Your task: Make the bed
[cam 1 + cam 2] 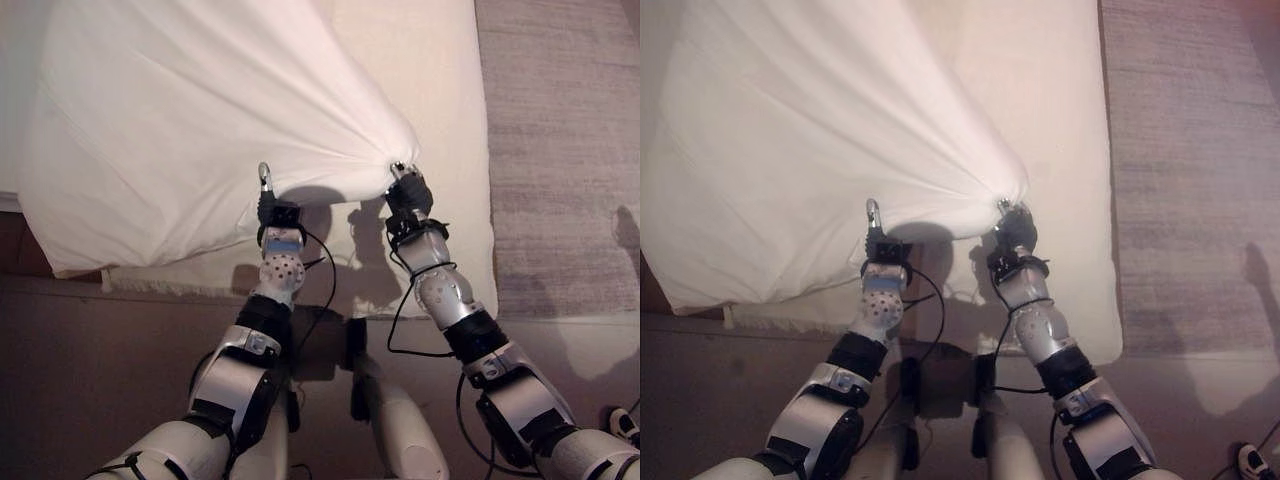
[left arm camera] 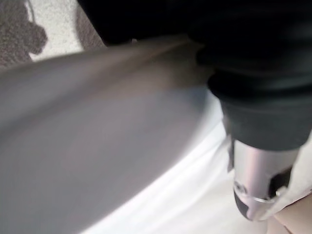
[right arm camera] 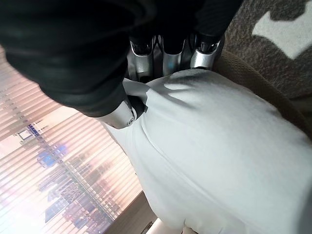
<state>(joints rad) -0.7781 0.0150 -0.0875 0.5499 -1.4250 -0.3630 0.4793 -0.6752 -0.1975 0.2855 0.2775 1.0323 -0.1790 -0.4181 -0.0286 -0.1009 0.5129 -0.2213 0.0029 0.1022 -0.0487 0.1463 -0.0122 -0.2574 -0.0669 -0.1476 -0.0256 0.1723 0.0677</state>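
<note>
A white sheet (image 1: 200, 120) is spread over the bed (image 1: 440, 90), its near edge lifted and gathered into folds. At that edge the left hand (image 1: 268, 195) is raised against the cloth; whether its fingers are closed cannot be told. Further right, the bunched corner is clamped in the right hand (image 1: 405, 185), fingers curled round it. A grey rug (image 1: 560, 150) lies beside the bed.
</note>
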